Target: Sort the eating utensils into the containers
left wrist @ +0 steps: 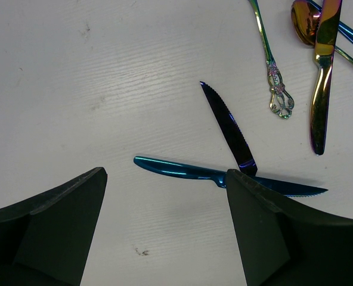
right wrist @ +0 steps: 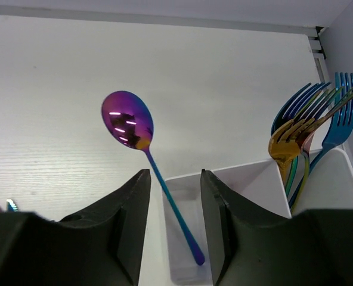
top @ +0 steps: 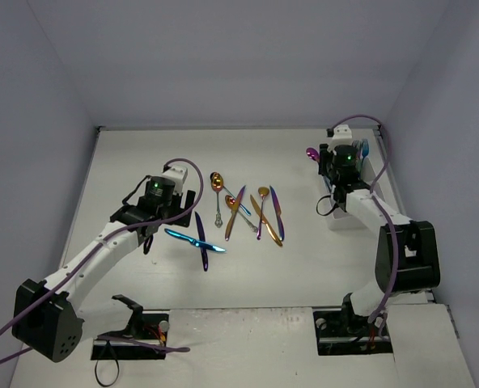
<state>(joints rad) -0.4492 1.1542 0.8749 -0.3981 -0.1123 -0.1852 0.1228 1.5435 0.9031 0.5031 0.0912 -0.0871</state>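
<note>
A purple spoon (right wrist: pixel 127 122) stands slanted in a compartment of the white caddy (right wrist: pixel 248 179), bowl up, its blue handle end on the compartment floor. My right gripper (right wrist: pixel 175 174) is open around the handle, and neither finger touches it. Several blue and gold forks (right wrist: pixel 302 128) stand in the neighbouring compartment. My left gripper (left wrist: pixel 166 174) hangs open over the table with nothing in it. Just ahead of it a teal knife (left wrist: pixel 182 171) lies crossed by a dark blue knife (left wrist: pixel 227 122). More utensils (top: pixel 256 212) lie loose mid-table.
A gold knife (left wrist: pixel 321 83) and an ornate-handled utensil (left wrist: pixel 278 95) lie to the right of the crossed knives. The caddy (top: pixel 342 220) sits near the right wall (top: pixel 434 145). Both arm bases stand at the near edge.
</note>
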